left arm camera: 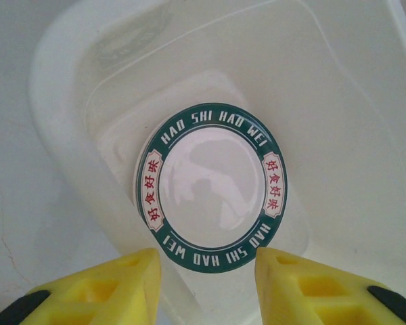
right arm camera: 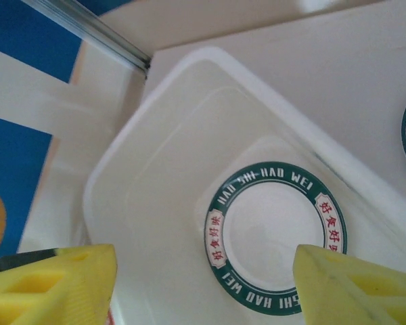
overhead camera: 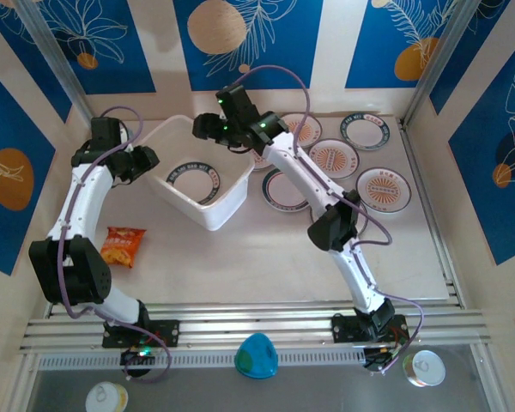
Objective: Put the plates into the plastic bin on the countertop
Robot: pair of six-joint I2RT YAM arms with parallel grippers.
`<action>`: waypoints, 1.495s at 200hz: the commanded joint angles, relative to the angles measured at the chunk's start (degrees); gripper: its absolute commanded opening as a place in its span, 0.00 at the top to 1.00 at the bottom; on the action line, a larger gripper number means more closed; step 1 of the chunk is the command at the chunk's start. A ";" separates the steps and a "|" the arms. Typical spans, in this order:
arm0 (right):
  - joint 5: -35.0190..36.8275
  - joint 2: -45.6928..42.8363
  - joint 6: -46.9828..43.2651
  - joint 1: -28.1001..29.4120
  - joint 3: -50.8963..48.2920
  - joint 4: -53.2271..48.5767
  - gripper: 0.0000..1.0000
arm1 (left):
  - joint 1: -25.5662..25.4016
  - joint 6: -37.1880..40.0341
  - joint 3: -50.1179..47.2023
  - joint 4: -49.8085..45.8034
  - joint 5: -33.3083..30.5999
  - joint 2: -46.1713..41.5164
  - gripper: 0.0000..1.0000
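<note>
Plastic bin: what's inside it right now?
One green-rimmed plate lies flat on the floor of the plastic bin. Anything beneath that plate is covered, so a second one under it cannot be ruled out.

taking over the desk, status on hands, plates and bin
Both open, empty: left hand, right hand over translucent white plastic bin. One green-rimmed round white plate inside; other plates on beige countertop. Nothing blocking bin.
</note>
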 commanded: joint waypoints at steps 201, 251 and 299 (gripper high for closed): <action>-10.00 -42.88 15.86 -21.97 -84.73 12.02 0.59 | -2.98 -4.87 -6.46 2.70 2.87 -10.18 0.52; -4.95 -37.75 25.24 -20.94 -84.10 12.02 0.59 | -3.11 -5.14 -7.66 3.01 2.96 -9.66 0.52; -1.78 -34.51 31.32 -19.39 -83.24 9.47 0.58 | -3.11 -5.29 -7.88 3.18 3.46 -9.10 0.51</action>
